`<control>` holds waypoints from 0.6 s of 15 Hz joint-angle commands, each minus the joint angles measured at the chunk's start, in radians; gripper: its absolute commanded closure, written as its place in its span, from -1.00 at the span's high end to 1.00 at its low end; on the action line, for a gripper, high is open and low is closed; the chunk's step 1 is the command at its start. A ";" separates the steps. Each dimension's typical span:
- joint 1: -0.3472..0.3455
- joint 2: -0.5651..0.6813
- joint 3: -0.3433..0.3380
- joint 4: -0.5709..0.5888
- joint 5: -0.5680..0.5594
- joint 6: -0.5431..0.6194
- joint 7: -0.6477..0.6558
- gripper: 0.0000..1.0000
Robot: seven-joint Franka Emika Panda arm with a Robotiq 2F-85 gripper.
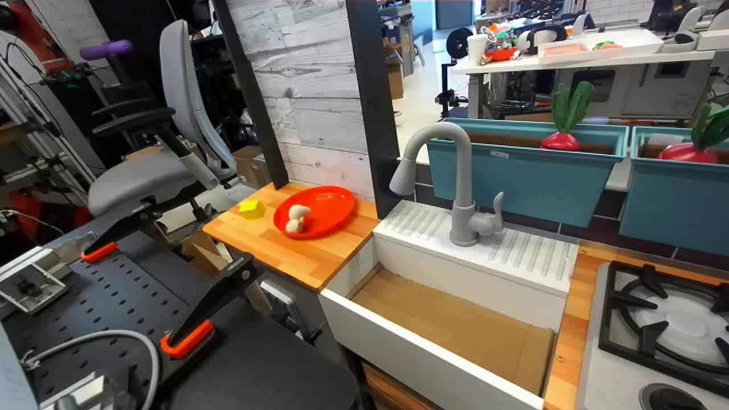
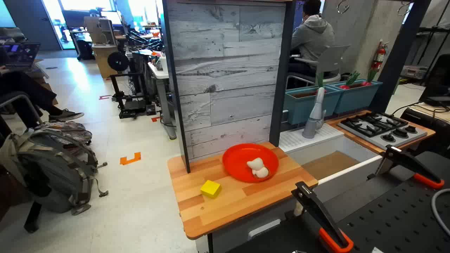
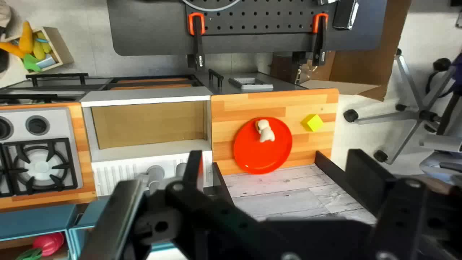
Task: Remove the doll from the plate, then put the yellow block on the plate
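The doll, a small cream-white figure, lies on the plate near its rim in both exterior views (image 1: 297,217) (image 2: 259,167) and in the wrist view (image 3: 266,131). The plate is round, shallow and red-orange (image 1: 333,208) (image 2: 239,163) (image 3: 258,155), on the wooden counter. The yellow block (image 1: 252,209) (image 2: 211,189) sits on the counter beside the plate, apart from it; it also shows in the wrist view (image 3: 313,123). My gripper (image 3: 276,156) is open with nothing between its fingers, high above the counter. The gripper is out of view in both exterior views.
The wooden counter (image 2: 190,207) is bordered by an upright grey plank panel (image 2: 228,70) with black posts (image 2: 279,88). A white sink (image 1: 433,364) with a grey faucet (image 1: 464,176) adjoins it. A stove (image 3: 39,162) and teal planters (image 1: 524,182) stand beyond. Black clamps (image 1: 211,302) hold the dark table.
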 commanded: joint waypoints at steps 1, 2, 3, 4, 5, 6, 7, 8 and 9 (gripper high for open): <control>-0.032 0.006 0.026 0.004 0.012 -0.003 -0.012 1.00; -0.032 0.006 0.026 0.005 0.012 -0.003 -0.012 1.00; -0.032 0.006 0.026 0.005 0.012 -0.003 -0.012 1.00; -0.032 0.006 0.026 0.005 0.012 -0.003 -0.012 1.00; -0.033 0.014 0.034 -0.009 0.003 0.027 -0.005 1.00; -0.030 0.016 0.048 -0.038 -0.005 0.072 -0.004 1.00; -0.027 0.019 0.057 -0.053 -0.008 0.094 -0.007 1.00; -0.020 0.023 0.069 -0.077 -0.006 0.135 -0.011 1.00; -0.016 0.031 0.081 -0.100 -0.005 0.183 -0.008 1.00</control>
